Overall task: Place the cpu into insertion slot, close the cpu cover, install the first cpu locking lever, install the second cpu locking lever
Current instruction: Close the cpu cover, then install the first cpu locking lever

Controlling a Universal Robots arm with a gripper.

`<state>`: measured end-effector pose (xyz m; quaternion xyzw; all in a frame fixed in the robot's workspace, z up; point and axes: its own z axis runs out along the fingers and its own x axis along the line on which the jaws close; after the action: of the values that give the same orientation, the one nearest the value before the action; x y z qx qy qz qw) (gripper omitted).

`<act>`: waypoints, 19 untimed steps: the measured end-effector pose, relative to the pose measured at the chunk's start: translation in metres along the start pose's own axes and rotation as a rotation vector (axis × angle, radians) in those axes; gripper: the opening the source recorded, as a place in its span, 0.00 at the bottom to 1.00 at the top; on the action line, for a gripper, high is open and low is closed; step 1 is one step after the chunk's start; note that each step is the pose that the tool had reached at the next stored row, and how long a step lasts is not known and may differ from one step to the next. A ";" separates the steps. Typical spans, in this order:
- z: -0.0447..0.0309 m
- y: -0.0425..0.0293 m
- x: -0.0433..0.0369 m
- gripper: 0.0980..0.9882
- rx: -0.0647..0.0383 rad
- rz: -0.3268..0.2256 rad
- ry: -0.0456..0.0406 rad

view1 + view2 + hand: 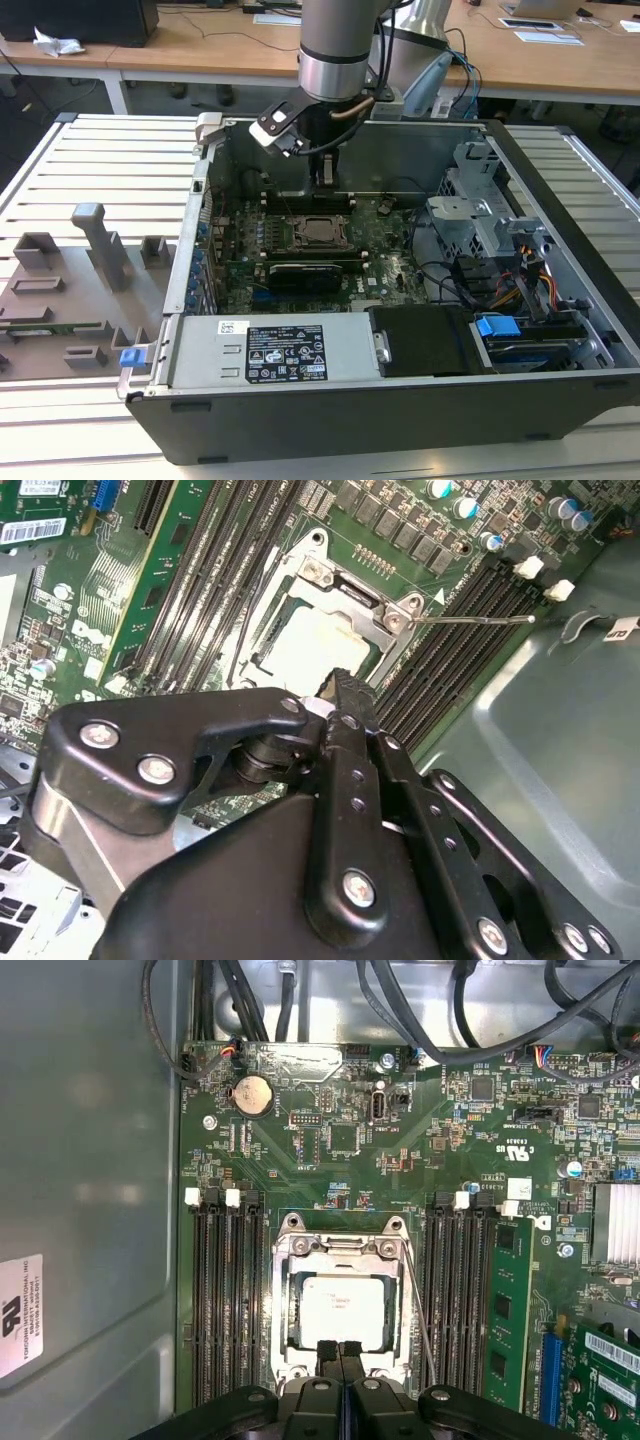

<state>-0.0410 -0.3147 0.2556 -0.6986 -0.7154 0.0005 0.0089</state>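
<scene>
Shows gripper [340, 1352] with fingers pressed together, pinching nothing, poised just above 1 edge of cover [341, 1248]. Finds cpu [340, 1305] lying flat in cover's window, on green board [330, 1150], between 2 banks of memory slots [225, 1300]. Shows 1 thin lever [420, 1310] slanting between cover and 1 bank. In exterior view, puts gripper [322, 175] inside open case [420, 150], toward far wall.

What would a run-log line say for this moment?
cpu: seated | cpu cover: down over it | gripper: shut, over cover's edge | locking lever: angled away from cover

One edge of cpu cover [343, 1251] behind tool [340, 1347]; cpu [315, 645] partly masked
</scene>
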 end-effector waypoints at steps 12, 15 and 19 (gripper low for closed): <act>-0.0005 0.0000 0.0000 0.01 0.002 -0.154 -0.0021; -0.0005 0.0000 0.0000 0.01 0.003 -0.249 -0.0033; -0.0005 0.0000 0.0000 0.01 0.005 -0.414 -0.0055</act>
<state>-0.0410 -0.3147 0.2560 -0.5366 -0.8438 0.0023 0.0086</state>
